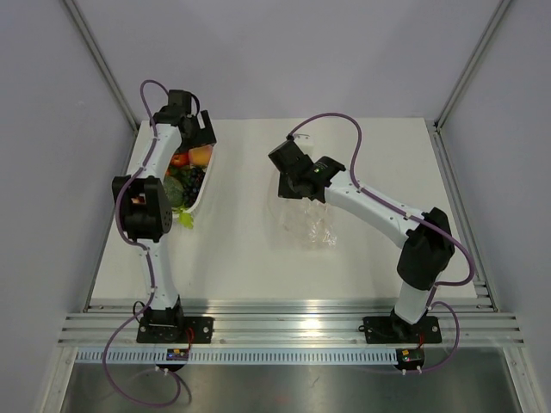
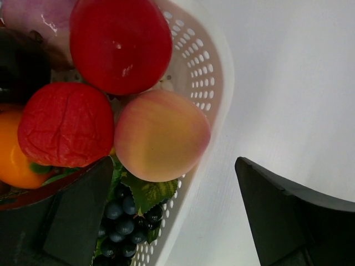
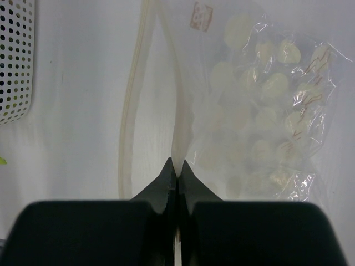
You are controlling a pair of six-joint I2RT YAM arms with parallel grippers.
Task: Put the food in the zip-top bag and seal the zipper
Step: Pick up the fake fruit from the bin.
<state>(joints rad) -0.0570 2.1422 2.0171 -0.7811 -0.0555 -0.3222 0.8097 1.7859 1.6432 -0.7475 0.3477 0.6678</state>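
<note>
The right gripper point(image 3: 176, 166) is clenched on one lip of the zipper point(image 3: 178, 122) of the clear bag point(image 3: 266, 111) — the other lip bows away to the left, so the mouth gapes. The bag hangs crinkled from the gripper over the white table point(image 1: 250, 258), a little right of the middle. The left gripper point(image 2: 177, 216) is released, jaws wide apart, one finger over the white perforated tray point(image 2: 208, 72) at the far left, the other over bare table beside it. The food point(image 1: 191, 172) sits in that tray, well apart from the bag — a smooth red ball point(image 2: 119, 41), a peach ball point(image 2: 162, 136) touching it, a wrinkled red ball point(image 2: 65, 124), and dark grapes point(image 2: 125, 219) under a green leaf point(image 2: 147, 191).
</note>
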